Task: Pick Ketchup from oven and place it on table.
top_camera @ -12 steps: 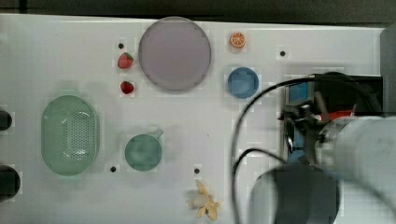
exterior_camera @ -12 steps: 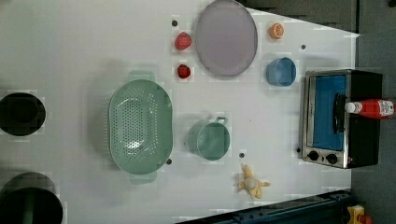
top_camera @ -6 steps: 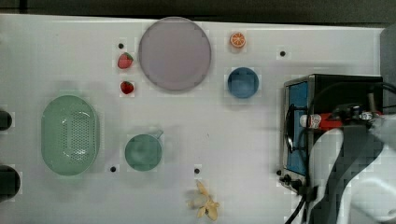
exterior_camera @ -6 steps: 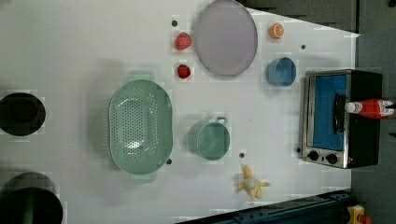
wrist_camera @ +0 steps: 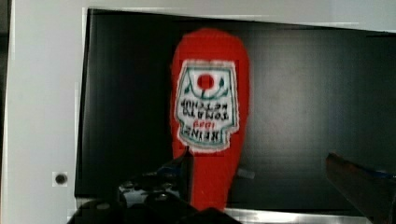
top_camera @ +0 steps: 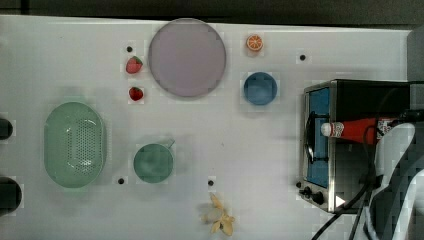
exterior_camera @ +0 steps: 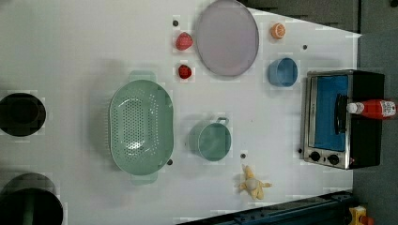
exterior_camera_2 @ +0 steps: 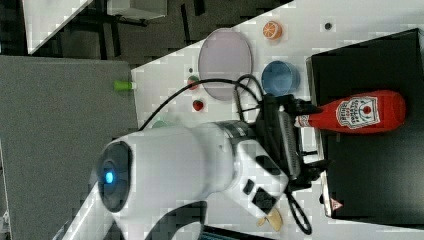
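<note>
green colander [top_camera: 74, 144], teal mug [top_camera: 153, 162], purple plate [top_camera: 187, 57], blue bowl [top_camera: 260, 88].

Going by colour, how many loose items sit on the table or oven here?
Red: 3, ketchup, two strawberries
Green: 2, colander, mug
Blue: 1, bowl
Purple: 1, plate
Orange: 1, orange half
Yellow: 1, banana
Total: 9

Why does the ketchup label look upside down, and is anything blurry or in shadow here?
In the wrist view the ketchup label reads inverted and soft against the oven top; in the top view the pale arm blurs at the top view's right; the table is evenly lit in the left view.
</note>
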Available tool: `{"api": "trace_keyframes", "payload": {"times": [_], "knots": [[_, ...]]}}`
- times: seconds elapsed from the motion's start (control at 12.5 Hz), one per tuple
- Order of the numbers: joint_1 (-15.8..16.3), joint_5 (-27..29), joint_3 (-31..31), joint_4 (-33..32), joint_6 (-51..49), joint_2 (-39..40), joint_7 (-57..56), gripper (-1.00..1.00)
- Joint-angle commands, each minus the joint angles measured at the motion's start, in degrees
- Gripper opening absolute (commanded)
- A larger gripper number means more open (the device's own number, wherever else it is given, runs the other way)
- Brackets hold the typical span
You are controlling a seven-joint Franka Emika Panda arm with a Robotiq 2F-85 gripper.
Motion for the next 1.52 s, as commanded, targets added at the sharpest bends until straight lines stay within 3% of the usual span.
{"api": "trace_keyframes", "payload": {"times": [0.08,0.64,0.88,0.96,1.2,1.52], "knots": [[-0.7,4.3,0.2,1.8,4.3,4.5,1.6,1.0],[-2.6,11.4,0.3,1.6,7.4,11.9,1.6,1.0],[-2.8,11.7,0.3,1.6,9.3,13.2,1.6,1.0],[-2.9,11.7,0.3,1.5,9.2,13.3,1.6,0.92],[-3.0,11.7,0.2,1.5,9.1,13.3,1.6,0.27],[-2.9,11.6,-0.2,2.1,8.9,12.5,1.6,0.27]]}}
